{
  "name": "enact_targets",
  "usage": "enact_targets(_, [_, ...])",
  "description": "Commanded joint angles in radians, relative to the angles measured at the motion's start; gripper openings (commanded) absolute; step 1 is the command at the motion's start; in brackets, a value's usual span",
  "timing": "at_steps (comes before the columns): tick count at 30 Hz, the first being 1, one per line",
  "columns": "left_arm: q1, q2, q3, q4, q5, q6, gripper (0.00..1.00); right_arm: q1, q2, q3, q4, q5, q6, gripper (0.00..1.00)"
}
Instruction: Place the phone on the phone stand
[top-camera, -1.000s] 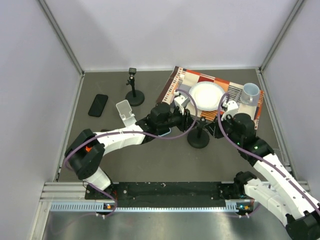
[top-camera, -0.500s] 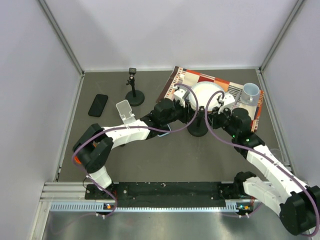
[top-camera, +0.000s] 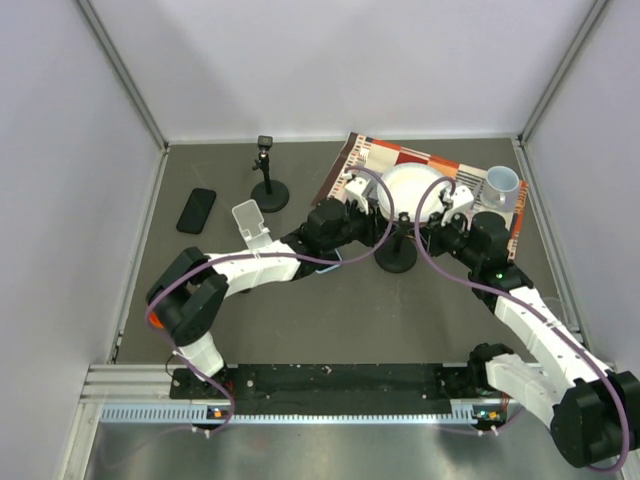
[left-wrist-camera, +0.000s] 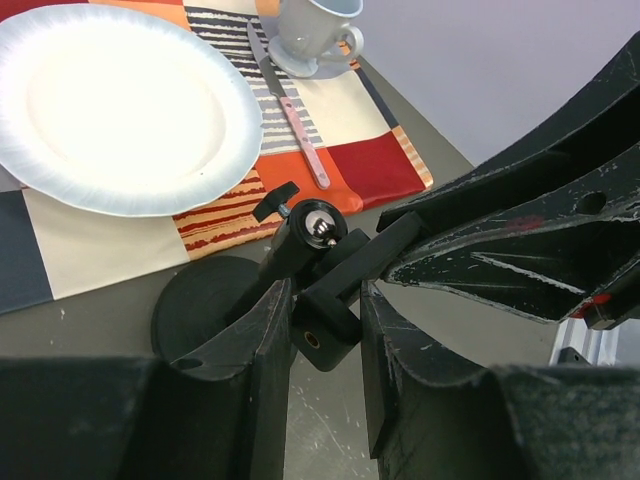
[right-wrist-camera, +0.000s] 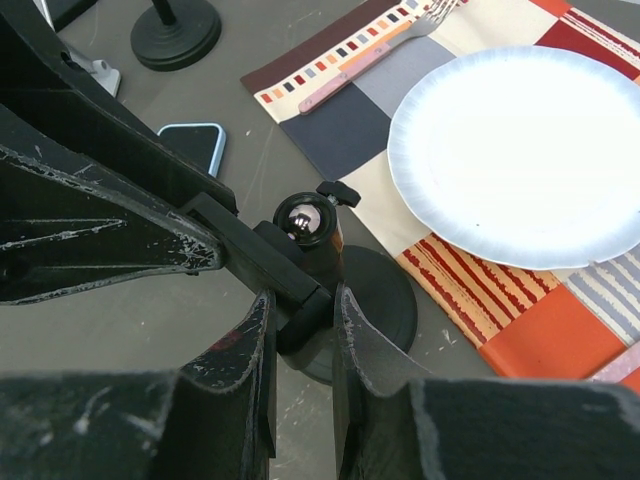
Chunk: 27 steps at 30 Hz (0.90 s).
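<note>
The phone stand (top-camera: 250, 222) sits left of centre on the dark table (top-camera: 330, 330). It is a small white holder with its back plate tilted. A black phone (top-camera: 196, 210) lies flat to its left, near but apart, close to the left wall. Just behind the stand is a thin black pole with a round base (top-camera: 267, 185) and a small boxy head.

The left arm's white forearm passes just beside the stand on its near, right side. A dark slab with a light blue rim (right-wrist-camera: 190, 148), which looks like a second phone, lies flat on the table by that arm.

Further right stands a black pole mount (top-camera: 397, 258) with a round base, a shiny ball joint and a black block at its head. The left gripper (left-wrist-camera: 322, 320) is clamped on one end of that block. The right gripper (right-wrist-camera: 302, 300) is clamped on the other end, so the two sets of fingers meet head-on over the base.

Behind them a patterned placemat (top-camera: 365, 160) carries a white plate (top-camera: 413, 190) and a pale mug (top-camera: 501, 185). A pink-handled knife (left-wrist-camera: 290, 110) and fork (right-wrist-camera: 350, 75) also lie on it.
</note>
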Motion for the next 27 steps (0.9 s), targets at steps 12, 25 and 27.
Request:
enact_targets(12, [0.142, -0.539, -0.214, -0.11, 0.132, -0.126, 0.98, -0.052, 0.084, 0.019, 0.019, -0.217, -0.109, 0.0])
enact_targets(25, [0.216, -0.801, -0.297, -0.401, -0.085, -0.095, 0.98, -0.041, 0.063, 0.058, -0.111, -0.07, 0.006, 0.21])
enact_targets(27, [0.216, -0.784, -0.286, -0.446, -0.167, -0.103, 0.98, -0.014, 0.049, 0.079, -0.148, -0.022, 0.023, 0.46])
